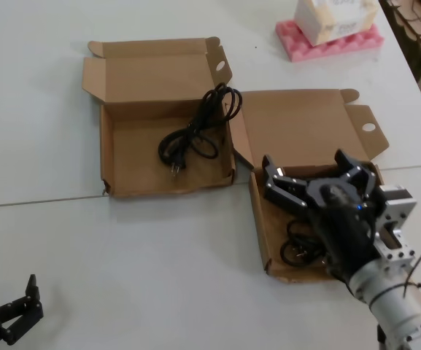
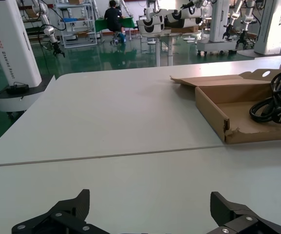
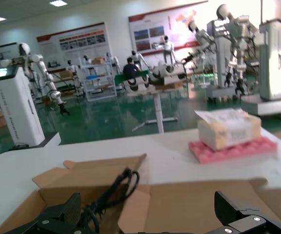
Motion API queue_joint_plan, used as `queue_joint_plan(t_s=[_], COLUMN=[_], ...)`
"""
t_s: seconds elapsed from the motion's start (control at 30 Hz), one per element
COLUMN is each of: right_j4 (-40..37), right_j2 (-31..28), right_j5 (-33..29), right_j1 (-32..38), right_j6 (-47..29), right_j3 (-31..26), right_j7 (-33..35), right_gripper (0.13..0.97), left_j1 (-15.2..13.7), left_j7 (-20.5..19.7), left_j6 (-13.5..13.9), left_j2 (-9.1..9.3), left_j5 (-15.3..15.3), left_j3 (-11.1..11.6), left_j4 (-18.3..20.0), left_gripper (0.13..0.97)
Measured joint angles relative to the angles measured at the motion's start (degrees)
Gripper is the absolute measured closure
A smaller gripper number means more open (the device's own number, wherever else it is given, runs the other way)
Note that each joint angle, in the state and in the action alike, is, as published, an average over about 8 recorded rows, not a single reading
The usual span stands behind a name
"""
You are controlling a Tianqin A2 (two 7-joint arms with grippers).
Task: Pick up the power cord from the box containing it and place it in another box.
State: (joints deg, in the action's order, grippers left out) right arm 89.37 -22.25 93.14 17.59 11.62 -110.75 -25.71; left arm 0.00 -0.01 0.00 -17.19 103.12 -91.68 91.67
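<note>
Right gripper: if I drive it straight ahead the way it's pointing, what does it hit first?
Probably nothing on the table: it points level, well above the box lids and the cord draped on the other box. Depth is unclear. Left gripper sits idle.

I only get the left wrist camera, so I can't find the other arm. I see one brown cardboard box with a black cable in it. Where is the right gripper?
Observer: The right gripper hangs open over a second, squarish brown cardboard box, to the right of the wide box you see.
Operator: Is anything in that box?
Observer: Yes, loops of thin black cable lie in its tray, under the gripper.
Operator: Is anything else on the table?
Observer: A white carton sits on a pink foam pad at the far right side.
</note>
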Motion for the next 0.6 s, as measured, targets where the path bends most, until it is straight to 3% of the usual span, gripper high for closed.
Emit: queue_joint_plan(t_s=[0.13, 0.6], right_j4=[0.3, 1.5], right_j2=[0.8, 3.4], right_j5=[1.5, 6.7], right_j1=[-2.6, -11.8], right_j6=[-1.7, -7.8], right_j3=[2.9, 12.8], right_j7=[0.0, 0.0], right_gripper=[0.129, 0.129], left_j1=[0.0, 0.0], left_j7=[0.0, 0.0], left_j6=[0.0, 0.0], left_j2=[0.00, 0.00], left_j5=[0.0, 0.0], left_j3=[0.0, 0.0], left_j4=[0.0, 0.0], left_gripper=[0.242, 0.143])
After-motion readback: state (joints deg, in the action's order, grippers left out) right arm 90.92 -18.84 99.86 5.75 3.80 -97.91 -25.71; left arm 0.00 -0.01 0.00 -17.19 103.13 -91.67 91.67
